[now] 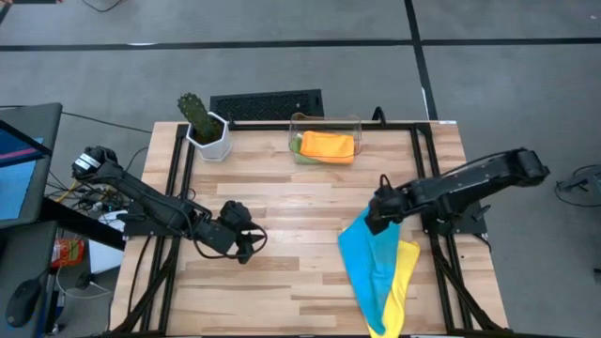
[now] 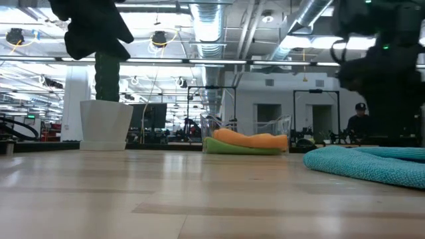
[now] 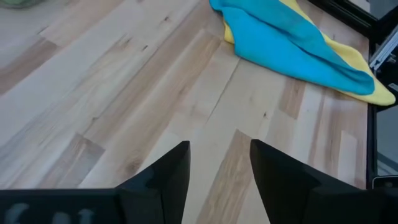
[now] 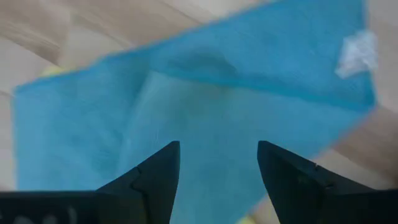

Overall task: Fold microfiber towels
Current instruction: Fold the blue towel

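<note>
A blue towel [image 1: 362,255] lies crumpled on a yellow towel [image 1: 406,274] at the table's near right. Both also show in the left wrist view, blue [image 3: 292,46] over yellow [image 3: 367,87]. An orange towel [image 1: 328,145] lies folded on a green towel [image 2: 232,147] in the clear bin [image 1: 355,122] at the far edge. My right gripper [image 4: 217,180] is open just over the blue towel's far end [image 4: 249,93]. My left gripper [image 3: 219,174] is open over bare wood left of the middle.
A white pot with a cactus [image 1: 205,127] stands at the far left. A dark keyboard-like slab [image 1: 267,103] lies behind the table's far edge. Black frame rails [image 1: 427,169] run along the table's left and right sides. Bare wood [image 1: 300,207] spans the middle.
</note>
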